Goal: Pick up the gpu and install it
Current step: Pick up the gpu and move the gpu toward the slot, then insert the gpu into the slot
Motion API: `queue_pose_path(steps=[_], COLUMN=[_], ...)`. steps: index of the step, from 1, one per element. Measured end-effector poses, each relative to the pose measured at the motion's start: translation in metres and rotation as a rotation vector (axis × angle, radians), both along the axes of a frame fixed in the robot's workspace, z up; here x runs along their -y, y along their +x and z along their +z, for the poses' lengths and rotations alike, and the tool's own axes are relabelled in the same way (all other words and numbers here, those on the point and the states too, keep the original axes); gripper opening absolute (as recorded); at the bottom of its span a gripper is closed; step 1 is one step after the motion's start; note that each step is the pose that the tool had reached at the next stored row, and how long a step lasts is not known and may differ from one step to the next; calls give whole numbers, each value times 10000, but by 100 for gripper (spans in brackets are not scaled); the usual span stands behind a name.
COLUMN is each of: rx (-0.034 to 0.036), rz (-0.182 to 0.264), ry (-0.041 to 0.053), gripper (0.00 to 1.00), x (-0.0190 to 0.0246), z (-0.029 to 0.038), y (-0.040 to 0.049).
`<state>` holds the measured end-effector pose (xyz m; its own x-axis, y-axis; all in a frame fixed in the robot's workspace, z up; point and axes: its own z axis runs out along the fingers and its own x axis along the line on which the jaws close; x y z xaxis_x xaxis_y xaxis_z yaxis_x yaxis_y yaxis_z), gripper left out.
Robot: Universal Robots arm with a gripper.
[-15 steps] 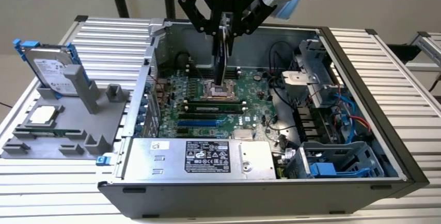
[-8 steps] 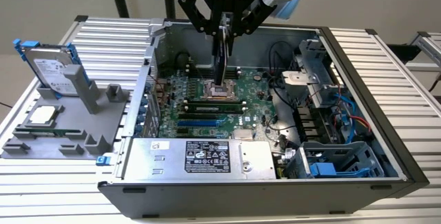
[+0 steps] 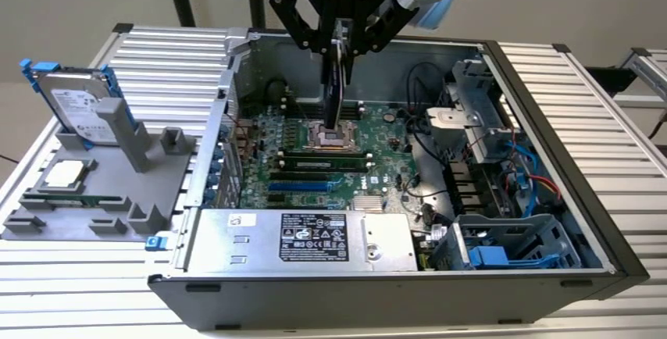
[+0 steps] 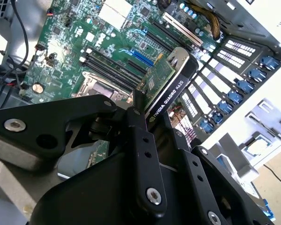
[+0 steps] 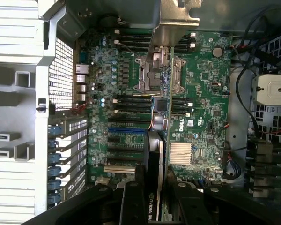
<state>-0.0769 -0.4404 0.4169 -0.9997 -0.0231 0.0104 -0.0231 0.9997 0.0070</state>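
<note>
- The gpu (image 3: 333, 89) is held roughly level, high above the board, with its silver bracket (image 5: 175, 21) pointing toward the far side wall of the case.
- The gripper (image 3: 339, 46) pinches the card around the middle of its length, its jaws pressed against the two flat faces.
- By my reading, the pick-up is done and the card has been carried into the case (image 3: 224, 120). The install is not yet done, since the card sits in no slot.
- The expansion slots (image 5: 126, 130) lie past the memory slots (image 3: 323, 159) from the socket, on the side toward the power supply (image 3: 302, 237).
- Seating would likely call for three things:
  - keeping the card level so its long connector edge faces the board;
  - pointing the bracket at the rear slot covers (image 5: 68, 154);
  - lining that edge up squarely over one slot before pressing.
- The open top of the case leaves free air above the socket, so there looks to be room to turn the card there.
- Lower down, the room around the socket narrows:
  - the slot covers and their blue clips stand to one side;
  - loose cables (image 5: 246, 75) hang on the opposite side;
  - a silver heatsink (image 5: 180, 153) sits just beside the slot ends;
  - the power supply closes off the side beyond the slots.
- The bracket is well clear of the socket's frame.
</note>
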Motion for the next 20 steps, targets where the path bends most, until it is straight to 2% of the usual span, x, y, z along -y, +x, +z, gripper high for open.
queue_pose_path(steps=[11, 20], rx=[0, -1], rz=[20, 403], ry=[0, -1], gripper=[0, 0], x=[0, 0], z=[0, 1], y=[1, 1])
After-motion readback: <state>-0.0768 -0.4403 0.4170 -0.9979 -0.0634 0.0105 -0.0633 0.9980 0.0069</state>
